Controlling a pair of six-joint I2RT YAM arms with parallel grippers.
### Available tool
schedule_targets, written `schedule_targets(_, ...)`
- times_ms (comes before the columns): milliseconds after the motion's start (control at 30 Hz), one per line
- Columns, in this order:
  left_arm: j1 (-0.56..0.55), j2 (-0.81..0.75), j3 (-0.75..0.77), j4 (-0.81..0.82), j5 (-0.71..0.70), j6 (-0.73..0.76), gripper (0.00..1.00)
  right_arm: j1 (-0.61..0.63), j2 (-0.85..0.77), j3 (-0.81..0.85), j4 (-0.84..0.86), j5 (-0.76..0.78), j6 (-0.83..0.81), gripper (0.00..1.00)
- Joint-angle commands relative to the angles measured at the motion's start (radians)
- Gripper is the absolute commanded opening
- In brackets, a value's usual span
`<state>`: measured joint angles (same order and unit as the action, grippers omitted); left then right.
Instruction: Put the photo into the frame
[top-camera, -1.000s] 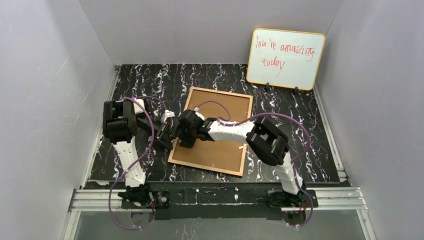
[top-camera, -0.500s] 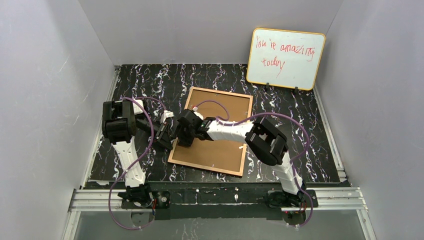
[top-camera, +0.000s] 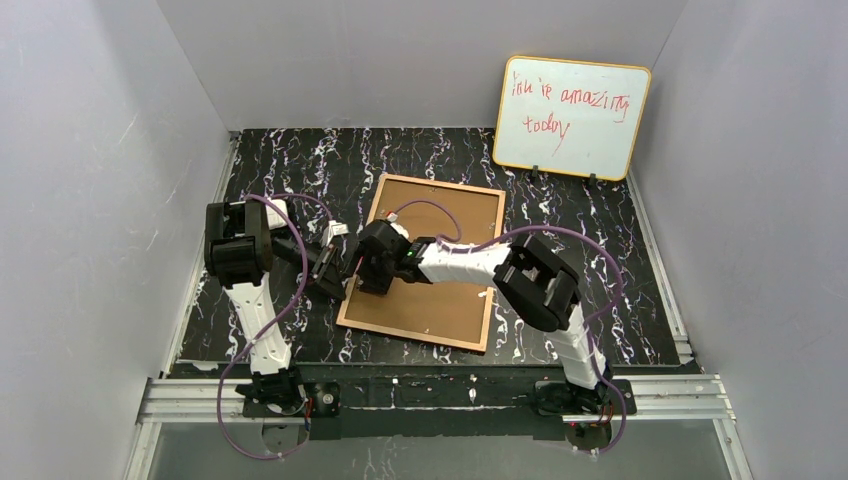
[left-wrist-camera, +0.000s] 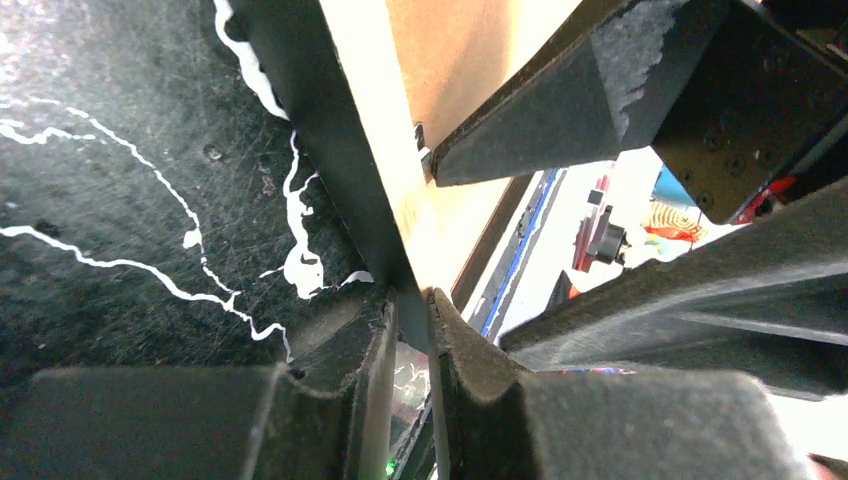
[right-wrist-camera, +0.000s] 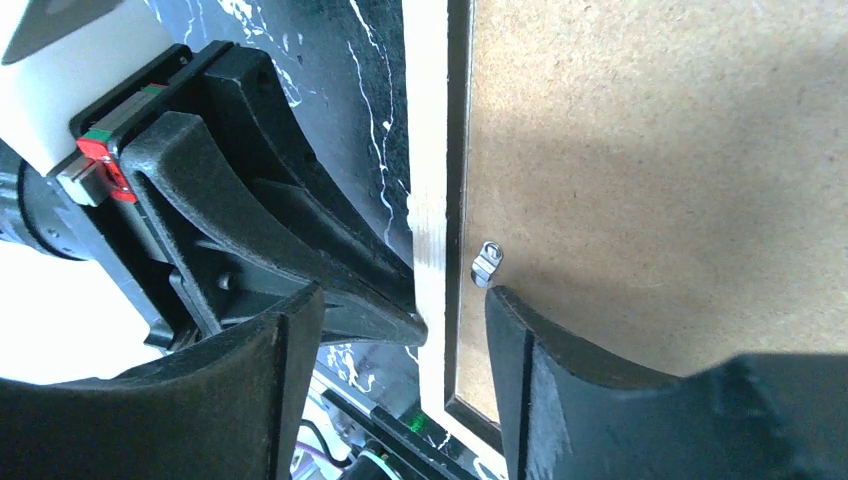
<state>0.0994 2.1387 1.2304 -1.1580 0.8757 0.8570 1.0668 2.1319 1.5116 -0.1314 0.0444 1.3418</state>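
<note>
The frame (top-camera: 420, 337) lies face down on the table, tan wooden back up, with the brown backing panel (top-camera: 440, 210) set in it. The photo is hidden. My left gripper (top-camera: 340, 280) is shut on the frame's left rail (left-wrist-camera: 370, 130), one finger on each side of it (left-wrist-camera: 410, 300). My right gripper (top-camera: 368, 285) hovers open over that same rail (right-wrist-camera: 428, 120). Its jaws (right-wrist-camera: 408, 300) straddle the rail, one fingertip just below a small metal clip (right-wrist-camera: 486, 262) at the edge of the backing panel (right-wrist-camera: 650, 150). It holds nothing.
An orange-edged whiteboard (top-camera: 570, 117) with red writing leans against the back wall at the right. Grey walls close in the black marbled table (top-camera: 300, 160) on three sides. The two grippers are close together at the frame's left side.
My right wrist has shifted slightly to the right across the frame's left rail. The left gripper keeps its hold and the frame has not moved.
</note>
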Motion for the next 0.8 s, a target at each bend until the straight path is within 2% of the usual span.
schedule_targets(0, -0.018, 0.001, -0.007, 0.011, -0.059, 0.076, 0.14, -0.022, -0.074, -0.091, 0.062, 0.027, -0.032, 0.72)
schedule_targets(167, 0.000, -0.009, 0.002, -0.026, -0.035, 0.091, 0.14, -0.023, -0.150, -0.230, 0.120, 0.031, 0.004, 0.72)
schedule_targets(333, 0.002, -0.075, -0.028, 0.023, -0.050, 0.044, 0.13, -0.024, -0.171, -0.288, 0.121, 0.070, 0.089, 0.65)
schedule_targets(767, -0.011, -0.051, -0.054, 0.083, -0.076, 0.055, 0.15, -0.013, -0.054, -0.181, 0.099, 0.016, 0.190, 0.60)
